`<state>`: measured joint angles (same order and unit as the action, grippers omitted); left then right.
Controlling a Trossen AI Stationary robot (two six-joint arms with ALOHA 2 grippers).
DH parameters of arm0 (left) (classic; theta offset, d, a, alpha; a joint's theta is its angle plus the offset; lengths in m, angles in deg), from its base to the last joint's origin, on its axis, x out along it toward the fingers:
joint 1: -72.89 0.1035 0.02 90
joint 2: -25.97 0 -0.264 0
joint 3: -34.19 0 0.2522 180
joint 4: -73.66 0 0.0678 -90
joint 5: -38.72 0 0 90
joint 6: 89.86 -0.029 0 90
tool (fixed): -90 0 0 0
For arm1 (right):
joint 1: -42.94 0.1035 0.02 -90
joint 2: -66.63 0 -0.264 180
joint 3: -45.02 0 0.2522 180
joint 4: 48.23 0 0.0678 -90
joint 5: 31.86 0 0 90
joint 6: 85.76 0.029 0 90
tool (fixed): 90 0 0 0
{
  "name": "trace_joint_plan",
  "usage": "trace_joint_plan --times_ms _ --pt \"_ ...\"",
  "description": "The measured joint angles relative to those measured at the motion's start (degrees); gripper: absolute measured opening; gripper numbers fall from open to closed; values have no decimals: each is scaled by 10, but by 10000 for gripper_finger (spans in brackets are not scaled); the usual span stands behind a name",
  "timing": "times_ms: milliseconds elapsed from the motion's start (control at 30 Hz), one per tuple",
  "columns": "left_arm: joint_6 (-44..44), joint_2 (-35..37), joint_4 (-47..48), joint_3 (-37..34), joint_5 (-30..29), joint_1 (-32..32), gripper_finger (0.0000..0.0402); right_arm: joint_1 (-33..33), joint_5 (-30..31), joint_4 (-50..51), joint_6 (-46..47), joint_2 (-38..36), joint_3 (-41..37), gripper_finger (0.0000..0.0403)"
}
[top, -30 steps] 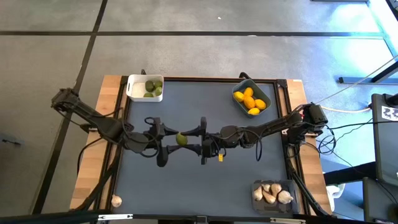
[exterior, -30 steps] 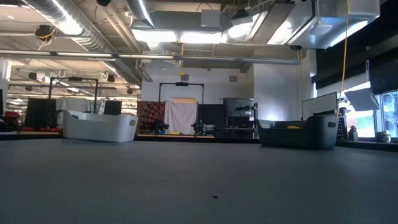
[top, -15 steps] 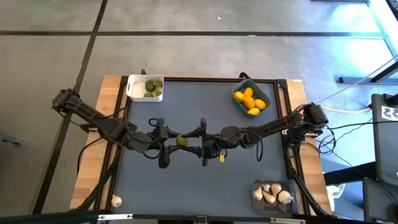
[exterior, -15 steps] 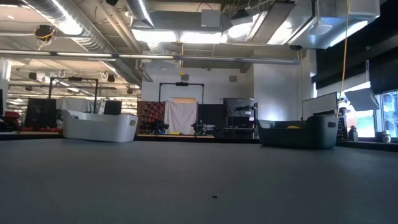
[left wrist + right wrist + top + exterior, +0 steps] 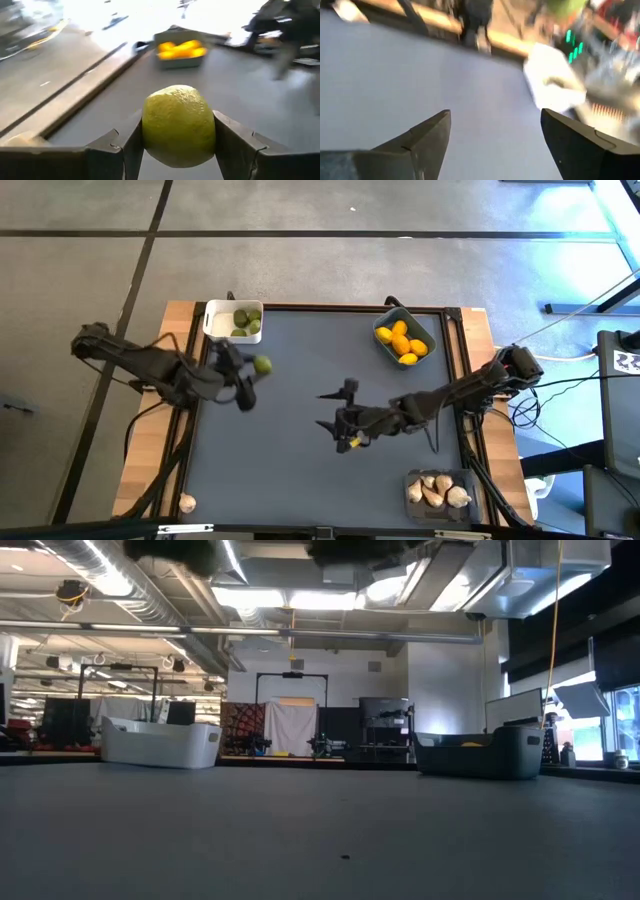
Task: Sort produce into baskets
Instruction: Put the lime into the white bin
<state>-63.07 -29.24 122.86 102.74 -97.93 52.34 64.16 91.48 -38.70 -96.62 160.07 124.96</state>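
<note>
From above, the left tool [image 5: 252, 370] grips a green fruit [image 5: 262, 365] over the left part of the dark tabletop [image 5: 300, 470], just beside the white basket [image 5: 216, 320], which sits at the far left corner with more green fruits [image 5: 246, 321] in it. The right tool [image 5: 332, 408] hangs over the middle of the tabletop with its two fingers spread apart and nothing between them. The blue-grey basket [image 5: 386, 320] at the far right corner holds yellow lemons [image 5: 403, 342]. The dark grey basket [image 5: 437, 490] at the near right corner holds garlic bulbs [image 5: 438, 492]. One more garlic bulb [image 5: 186, 503] lies on the wooden edge at the near left corner.

At tabletop height, the white basket [image 5: 160, 743] stands on the left and the blue-grey basket [image 5: 480, 753] on the right, well apart.

In the left wrist view, the fruit [image 5: 179, 125] sits clamped between the two fingers [image 5: 239, 145] of the left tool [image 5: 179, 150]; the blue-grey basket [image 5: 181, 61] with lemons [image 5: 181, 49] shows far off.

In the right wrist view, the right tool [image 5: 495, 145] has its fingers [image 5: 422, 137] wide apart over bare tabletop [image 5: 395, 75], empty.
</note>
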Motion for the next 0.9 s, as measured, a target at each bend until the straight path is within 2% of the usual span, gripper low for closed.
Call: trace_joint_plan --times_ms 133,233,333,500,800,900 --pt "30 34 86 0 -4 77 195 1 2 117 138 2 -1 307" --pt "43 41 134 0 0 144 196 -3 1 169 213 4 -17 307" --pt "45 34 169 0 28 215 197 -11 8 154 261 4 -46 307" --pt "26 10 187 0 90 323 197 -28 5 70 313 13 -94 308" --pt "-48 -70 191 0 95 477 198 -37 -4 37 335 43 -116 308" --pt "-69 -108 189 0 125 519 198 -37 -6 23 336 54 -116 308"
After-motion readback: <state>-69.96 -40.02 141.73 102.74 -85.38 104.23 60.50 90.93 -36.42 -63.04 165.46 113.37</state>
